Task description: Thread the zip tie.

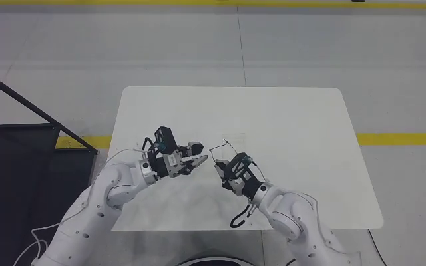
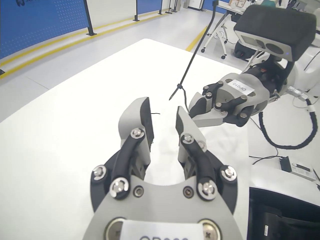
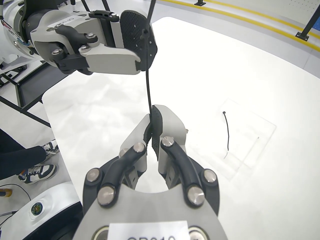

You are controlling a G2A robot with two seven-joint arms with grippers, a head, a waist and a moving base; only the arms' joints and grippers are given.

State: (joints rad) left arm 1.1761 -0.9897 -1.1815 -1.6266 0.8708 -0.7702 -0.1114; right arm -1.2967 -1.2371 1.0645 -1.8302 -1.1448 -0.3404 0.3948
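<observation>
Zip tie point(image 3: 148, 86) stands upright over the middle of the table point(image 1: 299, 133), toward its near edge, with its lower strap pinched flat in the right hand point(image 3: 153, 118). The left hand point(image 2: 163, 106), fingers spread, hangs just beside the tie's small head. The strap looks light, springy and slick, and would likely wander if gripped far from its tip. A pinch close to the end should steer best.

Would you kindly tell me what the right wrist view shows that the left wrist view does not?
Right wrist view: a clear sheet with a spare zip tie lying full-length on it. Left wrist view: the held zip tie, its pointed tip beyond the open left gripper. Shared: that tie, the table, the right gripper shut on it.
</observation>
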